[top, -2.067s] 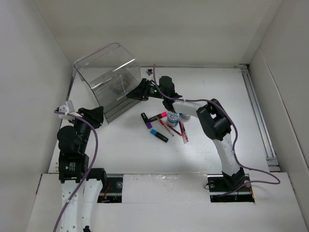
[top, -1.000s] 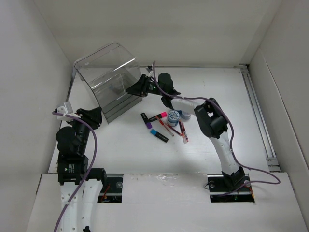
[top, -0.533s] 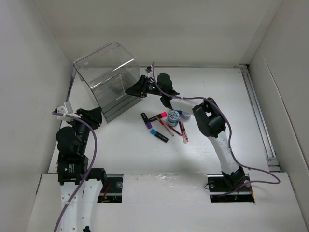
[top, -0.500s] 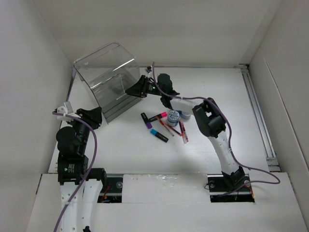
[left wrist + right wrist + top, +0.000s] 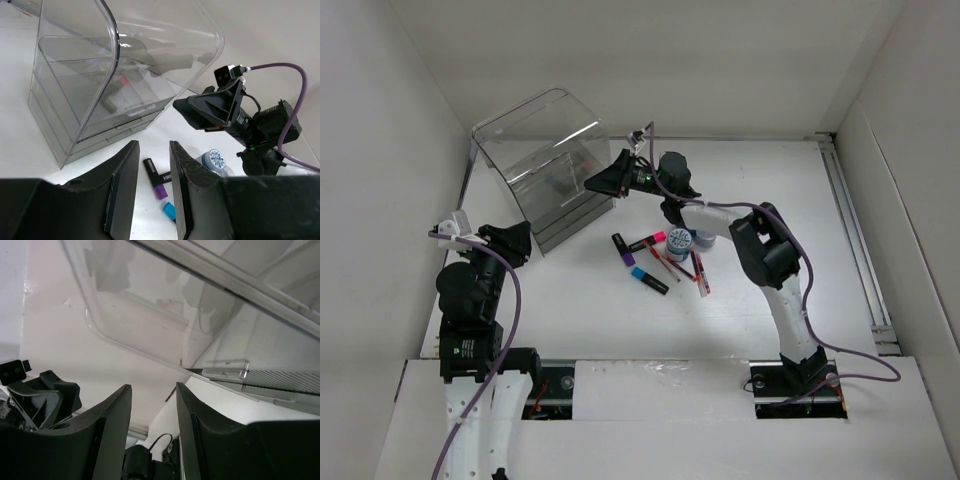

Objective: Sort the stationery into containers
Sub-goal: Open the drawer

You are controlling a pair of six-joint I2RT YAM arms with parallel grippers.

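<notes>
The clear organizer (image 5: 542,160) stands at the far left with its tall lid closed. A dark marker with a red end (image 5: 116,88) lies inside it. My right gripper (image 5: 592,183) is open and empty, just off the organizer's right front corner; its wrist view looks at the lid's clear wall (image 5: 165,305). The other stationery lies mid-table: a purple-capped marker (image 5: 622,248), a pink-capped marker (image 5: 648,241), a blue-capped marker (image 5: 648,280), red pens (image 5: 699,272) and two blue-white rolls (image 5: 679,241). My left gripper (image 5: 516,240) is open and empty, raised near the organizer's front.
White walls enclose the table on the left, the back and the right. A metal rail (image 5: 855,230) runs along the right edge. The organizer's shallow drawers (image 5: 107,135) face the stationery pile. The right arm's purple cable (image 5: 280,70) loops above its wrist.
My right gripper has risen and drawn back slightly to the right from the organizer's front. The left arm and the pile have not moved.
</notes>
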